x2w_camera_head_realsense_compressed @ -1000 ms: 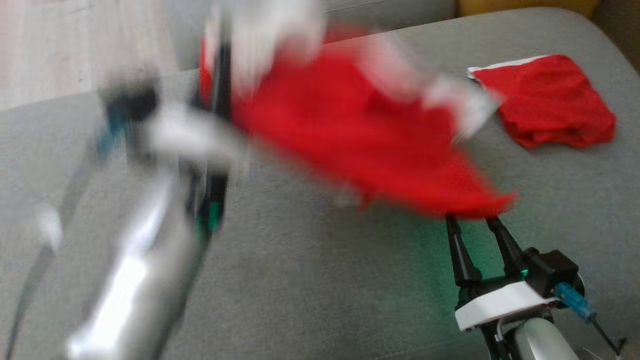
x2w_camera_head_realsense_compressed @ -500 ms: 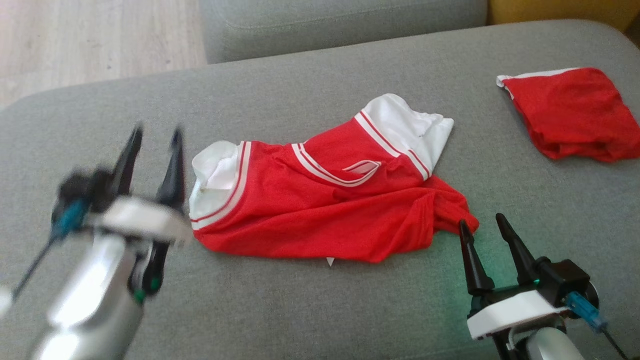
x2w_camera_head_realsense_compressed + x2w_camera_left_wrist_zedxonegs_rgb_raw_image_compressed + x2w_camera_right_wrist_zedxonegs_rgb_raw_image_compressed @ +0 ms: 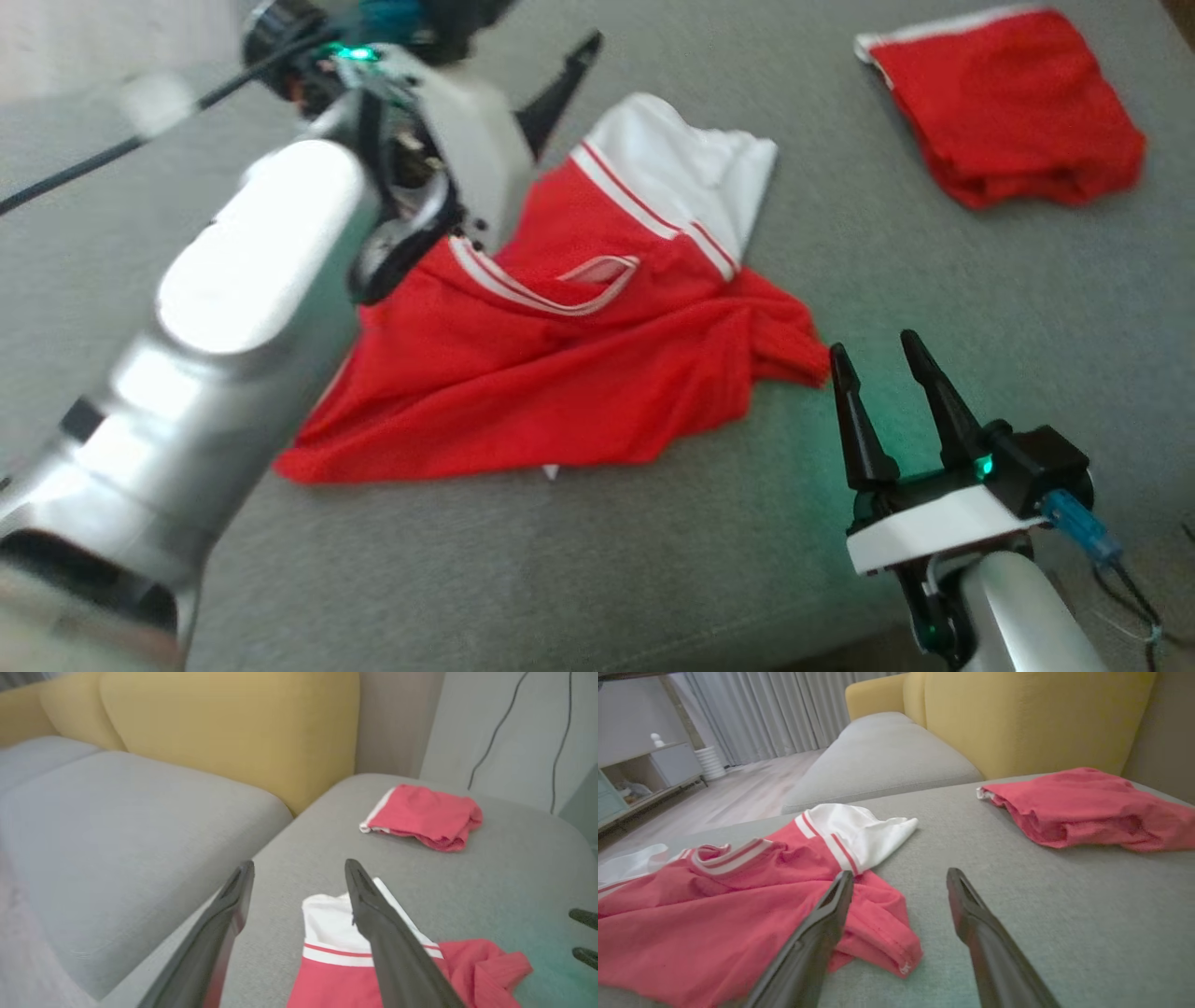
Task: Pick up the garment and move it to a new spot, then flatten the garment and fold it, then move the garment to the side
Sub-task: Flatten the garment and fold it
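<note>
The garment [image 3: 560, 355] is a red jersey with white sleeves and striped trim. It lies crumpled on the grey cushion [image 3: 934, 280]. My left gripper [image 3: 299, 863] hovers open over its far left part, with a white sleeve [image 3: 331, 924] under the fingers. In the head view one dark finger [image 3: 560, 89] points up past the arm [image 3: 261, 252], which hides the jersey's left sleeve. My right gripper [image 3: 871, 343] stands open and empty just right of the rumpled red hem corner [image 3: 878, 947]. Its left finger sits close over that corner.
A second red garment [image 3: 1008, 103] lies bunched at the cushion's far right. A yellow sofa back [image 3: 224, 732] rises behind a neighbouring grey seat [image 3: 117, 826]. Wooden floor [image 3: 738, 798] lies beyond the cushion's far left edge. Bare cushion spreads in front of the jersey.
A second ago my left gripper held the garment in the air. It let go, the jersey dropped onto the cushion, and the open left arm has swung over its upper left. The camera shifted.
</note>
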Robot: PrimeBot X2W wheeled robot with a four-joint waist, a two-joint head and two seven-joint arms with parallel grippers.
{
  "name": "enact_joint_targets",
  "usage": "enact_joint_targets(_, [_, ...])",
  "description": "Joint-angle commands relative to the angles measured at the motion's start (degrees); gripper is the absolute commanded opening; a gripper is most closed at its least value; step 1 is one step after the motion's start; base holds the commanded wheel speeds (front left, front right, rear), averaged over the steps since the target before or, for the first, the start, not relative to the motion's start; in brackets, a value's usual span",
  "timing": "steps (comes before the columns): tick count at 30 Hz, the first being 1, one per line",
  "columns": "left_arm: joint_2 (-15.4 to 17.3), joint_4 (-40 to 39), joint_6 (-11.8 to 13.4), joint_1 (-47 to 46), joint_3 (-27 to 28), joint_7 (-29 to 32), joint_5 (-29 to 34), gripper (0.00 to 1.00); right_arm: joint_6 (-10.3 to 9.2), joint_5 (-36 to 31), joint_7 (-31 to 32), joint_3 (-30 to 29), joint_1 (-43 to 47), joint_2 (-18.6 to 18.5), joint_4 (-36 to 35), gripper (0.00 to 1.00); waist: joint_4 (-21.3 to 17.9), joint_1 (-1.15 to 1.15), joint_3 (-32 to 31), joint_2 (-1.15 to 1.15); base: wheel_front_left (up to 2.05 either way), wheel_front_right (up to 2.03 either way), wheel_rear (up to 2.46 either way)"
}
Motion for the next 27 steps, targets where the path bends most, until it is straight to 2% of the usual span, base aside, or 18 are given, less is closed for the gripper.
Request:
enact_joint_targets(1, [1.05,-1.12,-0.31,-2.94,1.43,0.47,-0.03,1.0,0.39,0.33,-0.36,1.28,-1.16,0.28,-1.7,1.0,-3.45,-0.01,3.47,0.0,0.0,0.0,0.0])
enact_joint_targets(7, [-2.22,4.51,-0.77,-5.28,-5.54,3.78,-2.56,1.0,0.39,1.07,-0.36,2.16,-2.94,0.69,-1.53,1.0,-6.83,-0.01,6.56,0.0,0.0,0.0,0.0])
enact_joint_targets(10, [-2.64,6.18,-0.79,-5.56,-9.67,4.76,-4.79,1.0,0.39,1.44,-0.36,2.65,-3.82,0.77,-1.58,1.0,-8.21,-0.01,7.7,0.0,0.0,0.0,0.0])
enact_joint_targets(17, [0.4,5.93,-0.8,-5.77,-18.45,8.37,-12.01,1.0,0.39,3.04,-0.36,2.78,-4.0,0.81,-1.92,1.0,-9.43,-0.01,9.12,0.0,0.0,0.0,0.0])
enact_joint_targets(18, [0.94,5.44,-0.8,-5.9,-19.59,8.74,-13.02,0.97,0.39,3.08,-0.36,2.68,-4.01,0.82,-1.86,1.0,-9.33,-0.01,9.21,0.0,0.0,0.0,0.0])
enact_joint_targets(19, [1.43,4.9,-0.8,-6.12,-20.53,8.8,-13.94,0.58,0.39,3.12,-0.36,2.56,-4.03,0.82,-1.79,1.0,-9.15,-0.01,9.27,0.0,0.0,0.0,0.0])
enact_joint_targets(20, [1.83,4.38,-0.8,-6.46,-21.24,8.4,-14.67,0.11,0.39,3.15,-0.36,2.43,-4.09,0.82,-1.72,1.0,-8.92,-0.01,9.3,0.0,0.0,0.0,0.0])
enact_joint_targets(21, [2.14,3.86,-0.8,-6.85,-21.78,7.6,-15.21,0.0,0.39,3.16,-0.36,2.34,-4.19,0.82,-1.67,1.0,-8.64,-0.01,9.28,0.0,0.0,0.0,0.0])
enact_joint_targets(27, [1.98,0.69,-0.81,-9.47,-22.06,-0.34,-18.33,0.0,0.39,2.09,-0.36,1.04,-4.14,0.82,-1.56,1.0,-4.93,-0.01,7.44,0.0,0.0,0.0,0.0])
